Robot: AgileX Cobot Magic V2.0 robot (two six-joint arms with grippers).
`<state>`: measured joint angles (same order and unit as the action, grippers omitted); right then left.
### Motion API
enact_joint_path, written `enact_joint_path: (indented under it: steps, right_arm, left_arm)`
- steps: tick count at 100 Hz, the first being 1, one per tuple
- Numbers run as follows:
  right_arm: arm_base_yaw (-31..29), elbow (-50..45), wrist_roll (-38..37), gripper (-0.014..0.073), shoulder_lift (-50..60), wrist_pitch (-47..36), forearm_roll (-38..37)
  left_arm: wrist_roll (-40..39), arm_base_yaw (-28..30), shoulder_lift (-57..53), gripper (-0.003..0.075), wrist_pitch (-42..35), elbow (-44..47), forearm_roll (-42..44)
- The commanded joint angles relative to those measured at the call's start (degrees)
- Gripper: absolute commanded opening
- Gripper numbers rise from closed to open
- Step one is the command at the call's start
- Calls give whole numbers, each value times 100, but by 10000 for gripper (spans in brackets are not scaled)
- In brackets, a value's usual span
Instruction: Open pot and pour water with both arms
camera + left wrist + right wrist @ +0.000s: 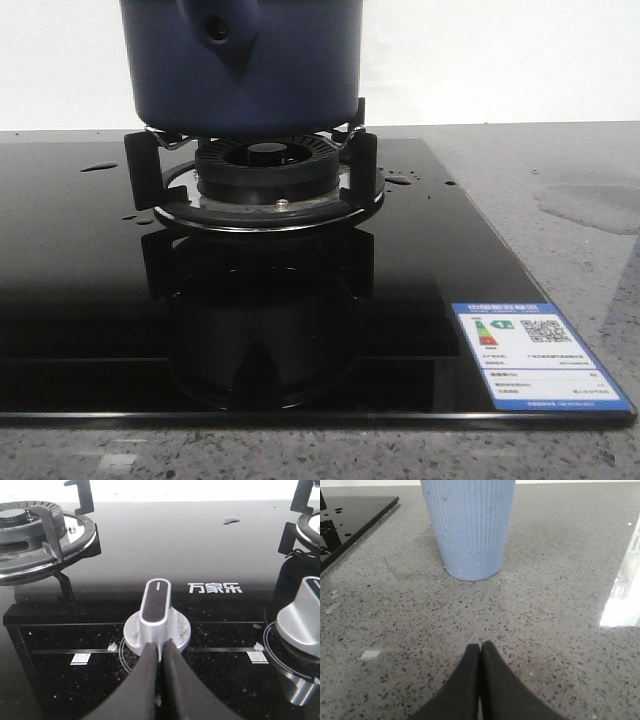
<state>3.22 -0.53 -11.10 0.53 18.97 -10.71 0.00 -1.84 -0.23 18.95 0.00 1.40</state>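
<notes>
- Nearest you, your left gripper (159,647) hangs with its black fingers pressed together, holding nothing, tips just in front of a silver stove knob (156,615) on the black glass hob (200,545).
- Your right gripper (480,650) is likewise closed and empty, low over the speckled grey counter (560,630), with a ribbed pale blue container (468,525) standing upright just beyond it.
- Farther off, the pot (240,60) sits upright on the black trivet (150,170) over the burner (265,165); its top is cut off, so you cannot tell whether a lid is on it.
- Its long axis runs vertical, and a handle lug (217,30) with a round hole faces the front camera.
- Judge it heavy if filled, rigid and matte, though water drops (400,180) on the glass suggest slick surfaces.
- Take hold at the lugs, one arm to each side, rather than the smooth wall.
- A wet patch (590,205) marks the counter to the right.
</notes>
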Motion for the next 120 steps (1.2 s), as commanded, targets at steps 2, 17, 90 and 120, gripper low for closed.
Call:
enact_joint_path:
  steps: [2,17,90,120]
  right_arm:
    - [-30,-154,5,-70,97,-75,-29]
    - [-30,-154,5,-70,97,-75,-29]
    - [-30,-154,29,-70,97,-230,-1104]
    - [-30,-154,29,-67,97,-2123,-1137]
  left_arm:
    - [-64,0,-153,-19,-247,195,-30]
    - [-64,0,-153,-19,-247,195,-30]
    - [-64,0,-153,-19,-247,195,-30]
    - [-64,0,-153,-19,-621,195,-351]
